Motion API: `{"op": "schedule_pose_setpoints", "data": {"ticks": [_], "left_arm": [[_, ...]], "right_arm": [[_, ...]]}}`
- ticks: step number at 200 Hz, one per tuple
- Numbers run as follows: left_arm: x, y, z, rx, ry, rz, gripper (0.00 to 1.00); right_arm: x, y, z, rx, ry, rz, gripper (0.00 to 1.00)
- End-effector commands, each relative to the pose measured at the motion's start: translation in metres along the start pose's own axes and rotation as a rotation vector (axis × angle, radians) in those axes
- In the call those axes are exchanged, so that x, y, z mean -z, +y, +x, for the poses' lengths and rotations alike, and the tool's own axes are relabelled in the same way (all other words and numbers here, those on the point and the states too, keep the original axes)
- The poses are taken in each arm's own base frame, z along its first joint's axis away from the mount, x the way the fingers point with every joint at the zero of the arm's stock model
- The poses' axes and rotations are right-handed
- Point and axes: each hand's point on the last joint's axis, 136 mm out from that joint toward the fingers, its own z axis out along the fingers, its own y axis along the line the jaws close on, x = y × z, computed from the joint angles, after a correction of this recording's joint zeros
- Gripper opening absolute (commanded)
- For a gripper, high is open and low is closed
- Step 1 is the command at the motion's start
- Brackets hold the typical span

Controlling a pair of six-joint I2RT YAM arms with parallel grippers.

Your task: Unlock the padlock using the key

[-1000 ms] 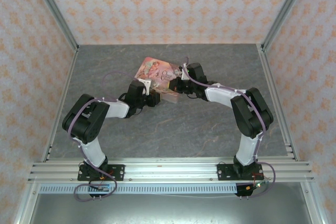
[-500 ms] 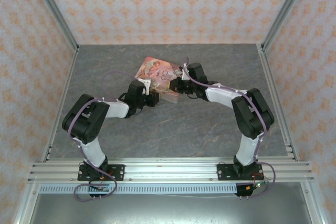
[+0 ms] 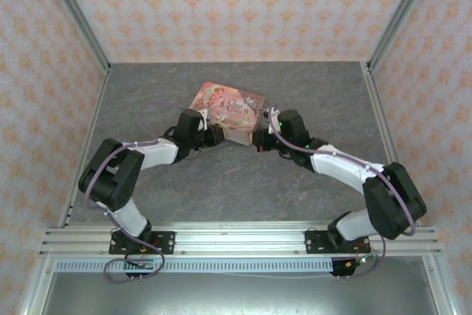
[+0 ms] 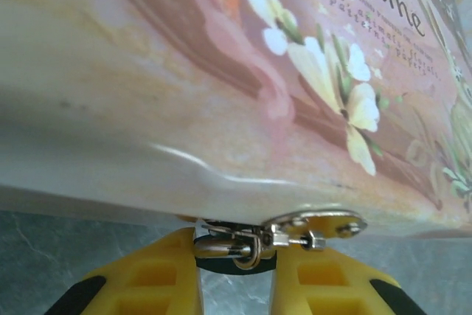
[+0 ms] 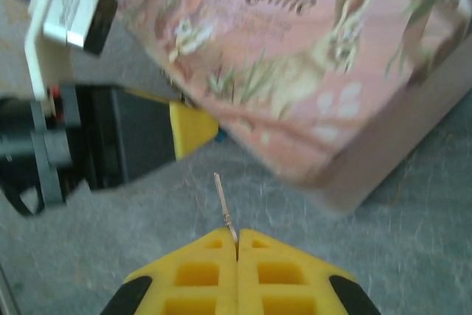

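Key not yet inserted: at the near edge of the pink tin [image 3: 230, 105] the left tool [image 3: 215, 136] pinches the padlock [image 4: 237, 248], and the right tool [image 5: 237, 238], clamped on the key [image 5: 223, 203] just short of the tin, likely must steer its tip into the lock.

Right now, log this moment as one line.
left claw: grips padlock | right claw: grips key | key: short of padlock

Glossy tin [image 4: 221, 71], thin metal key [image 5: 223, 203]

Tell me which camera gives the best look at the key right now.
Right wrist: the key stands out as a thin sliver pinched in the right gripper, pointing toward the tin. From the top external view it is too small to make out.
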Motion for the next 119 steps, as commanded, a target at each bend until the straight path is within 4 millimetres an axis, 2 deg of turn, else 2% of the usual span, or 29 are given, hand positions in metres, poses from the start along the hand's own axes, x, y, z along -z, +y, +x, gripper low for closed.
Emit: {"op": "schedule_pose_setpoints", "data": {"ticks": [1, 18, 51, 99, 119], "left_arm": [[0.017, -0.034, -0.016, 0.127, -0.005, 0.101, 0.03], [0.026, -0.039, -0.017, 0.179, -0.005, 0.102, 0.02], [0.038, -0.044, -0.010, 0.272, 0.059, 0.074, 0.02], [0.046, -0.055, 0.000, 0.347, 0.108, 0.079, 0.02], [0.050, -0.058, 0.000, 0.352, 0.110, 0.074, 0.02]], "right_arm": [[0.008, 0.003, 0.004, 0.082, -0.089, 0.019, 0.00], [0.008, 0.008, 0.014, 0.108, -0.117, 0.010, 0.00], [-0.006, 0.016, 0.028, 0.173, -0.111, -0.003, 0.00], [-0.026, 0.036, 0.029, 0.234, -0.120, -0.019, 0.00], [-0.032, 0.037, 0.026, 0.243, -0.133, -0.016, 0.00]]}}
